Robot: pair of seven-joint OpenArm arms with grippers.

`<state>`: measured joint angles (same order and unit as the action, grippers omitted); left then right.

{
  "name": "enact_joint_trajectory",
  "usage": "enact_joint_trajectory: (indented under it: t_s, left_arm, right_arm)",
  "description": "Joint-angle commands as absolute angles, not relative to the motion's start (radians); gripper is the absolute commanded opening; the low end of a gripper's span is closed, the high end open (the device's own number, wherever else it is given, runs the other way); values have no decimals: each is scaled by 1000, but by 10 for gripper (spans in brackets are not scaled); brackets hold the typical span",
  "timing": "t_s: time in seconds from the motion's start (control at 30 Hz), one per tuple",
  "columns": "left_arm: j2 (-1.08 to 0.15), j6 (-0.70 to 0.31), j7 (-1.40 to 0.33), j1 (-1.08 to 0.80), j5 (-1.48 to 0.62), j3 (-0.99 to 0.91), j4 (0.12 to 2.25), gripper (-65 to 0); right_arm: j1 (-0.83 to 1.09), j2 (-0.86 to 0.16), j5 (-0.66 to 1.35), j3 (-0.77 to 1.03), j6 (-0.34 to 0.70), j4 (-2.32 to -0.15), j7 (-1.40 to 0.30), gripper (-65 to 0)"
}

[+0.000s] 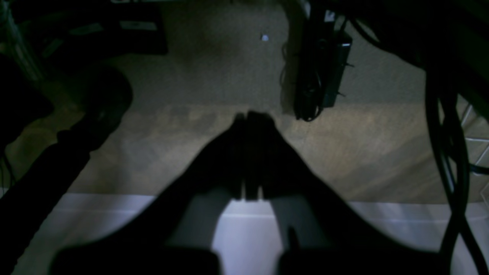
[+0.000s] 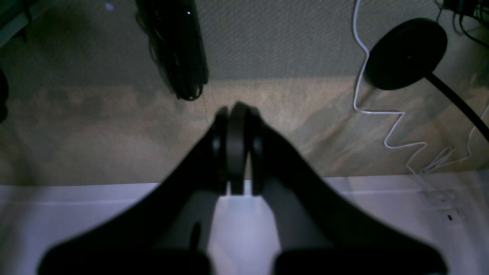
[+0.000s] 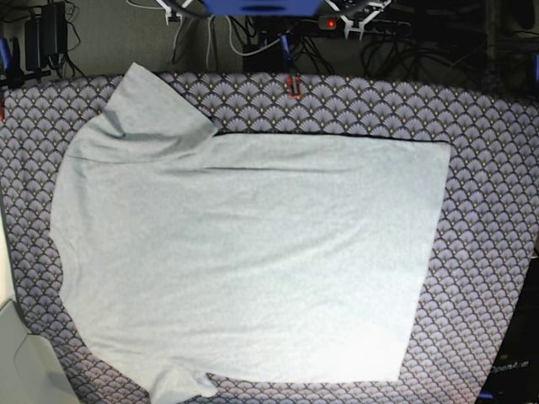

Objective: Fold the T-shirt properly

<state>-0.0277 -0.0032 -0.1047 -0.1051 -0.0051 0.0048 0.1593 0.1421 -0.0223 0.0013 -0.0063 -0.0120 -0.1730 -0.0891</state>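
T-shirt (image 3: 253,261) flat on tablecloth (image 3: 488,168), pincers elsewhere.

Faint pale lettering on dark arm part (image 3: 509,367) at lower right corner, too small to read, no other text

Both wrist views are dim and soft, each black hand (image 1: 250,118) a blurred silhouette. The base view is evenly bright, with glare whitening the light grey T-shirt (image 3: 253,261).
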Motion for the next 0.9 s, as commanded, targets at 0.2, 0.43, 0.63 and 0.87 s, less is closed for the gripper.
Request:
enact_joint_trajectory:
  t_s: [0.2, 0.43, 0.63, 0.87]
  left_arm:
    - [-30, -1, -107, -108, -2, 7, 163, -646]
    - [-30, -1, -107, -108, -2, 7, 163, -646]
    - [-30, -1, -107, -108, -1, 7, 165, -646]
    - [-30, -2, -102, -130, -1, 7, 168, -647]
  right_arm:
    - [145, -28, 7, -7, 1, -174, -87, -650]
    - [143, -28, 7, -7, 1, -174, -87, -650]
    - [143, -28, 7, -7, 1, -174, -87, -650]
    - [226, -28, 7, -1, 1, -305, -85, -650]
